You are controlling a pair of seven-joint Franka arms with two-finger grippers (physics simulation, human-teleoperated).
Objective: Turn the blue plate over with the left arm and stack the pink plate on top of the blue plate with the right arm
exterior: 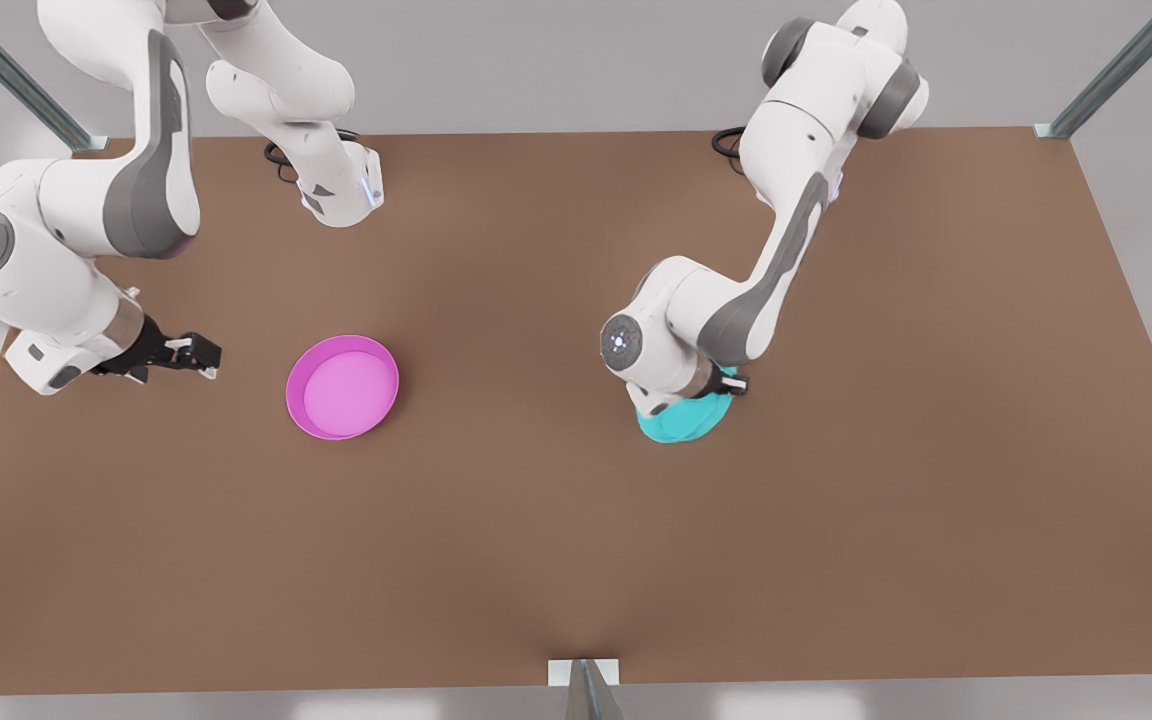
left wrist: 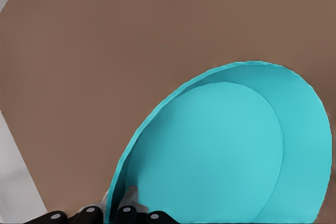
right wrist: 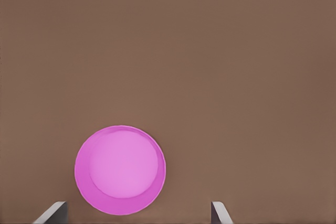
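Observation:
The blue plate (exterior: 681, 420) is on the front view's right, tilted up off the brown table, its hollow inside facing the left wrist camera (left wrist: 220, 150). My left gripper (exterior: 736, 383) is shut on its rim, one finger on each side (left wrist: 118, 211). The arm's wrist hides part of the plate in the front view. The pink plate (exterior: 343, 387) lies right side up on the table at the front view's left (right wrist: 119, 170). My right gripper (exterior: 206, 355) hovers beside it, a short way off on the front view's left. It is open (right wrist: 137, 219), with nothing between its fingers.
The brown table (exterior: 536, 500) spreads wide between the two plates and towards the front edge. Metal frame posts stand at the far corners (exterior: 1056, 128) and at the front middle (exterior: 584, 680). Both arm bases sit at the far edge.

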